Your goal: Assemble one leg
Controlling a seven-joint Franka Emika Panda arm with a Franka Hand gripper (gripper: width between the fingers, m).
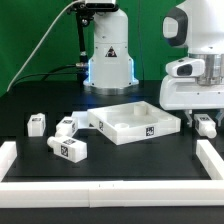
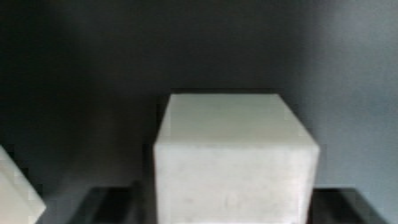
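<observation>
A: Leg (image 2: 231, 150): white block, dead centre between the pincer's fingertips. Its long axis seems to run crosswise to the closing line.
B: Where on the bench?
A: The exterior view's right, low under the gripper (image 1: 205, 122), just beside the panel (image 1: 130, 122).
B: Jaws?
A: One on each flank, close in. They are not pinching it.

The table (image 1: 30, 100) is black, with a green backdrop (image 1: 30, 30) behind it. The central panel (image 1: 120, 128) is white, carrying a black-and-white square tag (image 1: 150, 130). The near leg (image 1: 70, 150) on the exterior view's left is white with black-and-white tags. The near-edge fence (image 1: 100, 190) is white. In the wrist view a leg (image 2: 237, 150) shows plain white against dark grey.
</observation>
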